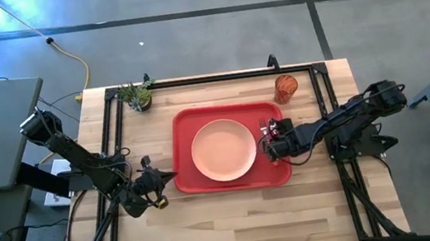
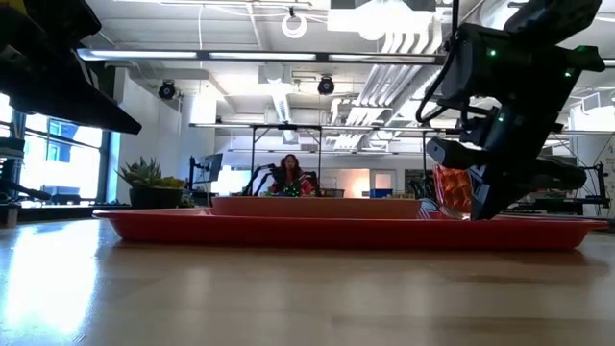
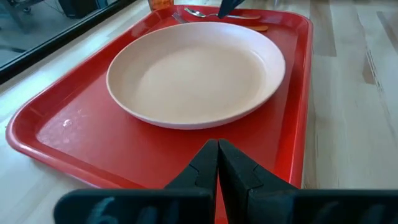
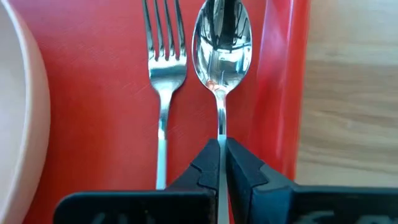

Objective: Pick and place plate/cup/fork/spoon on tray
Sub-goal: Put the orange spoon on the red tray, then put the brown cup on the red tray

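The red tray (image 1: 235, 180) lies mid-table with the peach plate (image 1: 223, 149) flat on it. The fork (image 4: 165, 68) and the spoon (image 4: 222, 43) lie side by side along the tray's right rim, the spoon nearer the rim. My right gripper (image 1: 269, 143) is over that rim, shut on the spoon. The orange-red cup (image 1: 286, 88) stands on the table beyond the tray's far right corner. My left gripper (image 1: 166, 177) is shut and empty at the tray's left rim (image 3: 155, 177). My right gripper (image 4: 219, 148) pinches the spoon's thin metal neck (image 4: 221, 124) just behind the bowl, one finger on each side. The fingers come from above, slanting in from the table's right. The spoon is level, bowl up, low over the tray; whether it rests there I cannot tell.
A small green potted plant (image 1: 138, 95) stands at the table's far left. A black frame (image 1: 209, 78) runs along the far and side edges of the table. Bare wood lies between the tray and the near edge. A person (image 2: 288, 175) sits far off in the room.
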{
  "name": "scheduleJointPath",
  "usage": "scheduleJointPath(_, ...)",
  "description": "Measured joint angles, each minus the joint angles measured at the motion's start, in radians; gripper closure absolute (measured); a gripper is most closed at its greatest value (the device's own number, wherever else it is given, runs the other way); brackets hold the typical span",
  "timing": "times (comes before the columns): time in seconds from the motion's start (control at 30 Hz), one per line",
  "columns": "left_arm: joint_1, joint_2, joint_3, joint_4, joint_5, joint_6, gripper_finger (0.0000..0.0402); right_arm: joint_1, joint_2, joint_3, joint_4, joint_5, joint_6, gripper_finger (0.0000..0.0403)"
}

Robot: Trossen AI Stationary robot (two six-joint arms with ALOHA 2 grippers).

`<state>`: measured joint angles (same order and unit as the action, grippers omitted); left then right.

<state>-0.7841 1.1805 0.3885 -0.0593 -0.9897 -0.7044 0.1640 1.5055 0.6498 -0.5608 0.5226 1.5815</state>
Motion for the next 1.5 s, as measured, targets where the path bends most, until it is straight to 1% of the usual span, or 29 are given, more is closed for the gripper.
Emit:
scheduleJointPath(0.23, 0.000, 0.000, 0.000, 0.001, -0.003, 0.000, 0.0399, -0.003, 0.000, 0.000, 0.004, -0.003, 0.041, 0.0403)
scheduleJointPath(0.47, 0.000, 0.000, 0.000, 0.002, 0.006, 0.000, 0.0399, -0.018, 0.001, 0.000, 0.003, 0.001, 0.036, 0.0396)
scheduleJointPath(0.57, 0.000, 0.000, 0.000, 0.002, 0.011, -0.001, 0.0399, -0.009, 0.001, 0.000, 0.001, -0.001, 0.036, 0.0373)
scheduleJointPath(0.8, 0.000, 0.000, 0.000, 0.001, 0.017, -0.015, 0.0399, -0.004, 0.001, 0.005, -0.002, -0.018, 0.037, 0.0296)
scheduleJointPath(0.93, 0.000, 0.000, 0.000, 0.001, 0.011, -0.016, 0.0399, 0.000, -0.020, 0.064, -0.048, 0.029, -0.024, 0.0282)
scheduleJointPath(1.03, 0.001, 0.000, 0.000, 0.000, -0.027, 0.012, 0.0399, -0.020, -0.057, 0.176, -0.190, 0.068, -0.135, 0.0282)
scheduleJointPath(1.1, 0.014, -0.001, 0.000, 0.001, -0.049, 0.037, 0.0399, -0.044, -0.081, 0.282, -0.337, 0.124, -0.207, 0.0281)
scheduleJointPath(1.13, 0.026, -0.001, 0.000, 0.001, -0.043, 0.051, 0.0399, -0.059, -0.089, 0.340, -0.422, 0.158, -0.235, 0.0281)
scheduleJointPath(1.23, 0.088, -0.001, 0.000, 0.000, 0.045, 0.082, 0.0399, -0.118, -0.095, 0.511, -0.673, 0.261, -0.318, 0.0281)
scheduleJointPath(1.3, 0.134, 0.002, 0.000, -0.001, 0.105, 0.087, 0.0399, -0.191, -0.095, 0.591, -0.799, 0.297, -0.376, 0.0281)
scheduleJointPath(1.4, 0.187, 0.012, 0.000, -0.006, 0.123, 0.115, 0.0399, -0.349, -0.095, 0.633, -0.861, 0.285, -0.483, 0.0281)
scheduleJointPath(1.5, 0.229, 0.027, 0.000, -0.005, 0.124, 0.173, 0.0399, -0.535, -0.095, 0.623, -0.832, 0.189, -0.662, 0.0281)
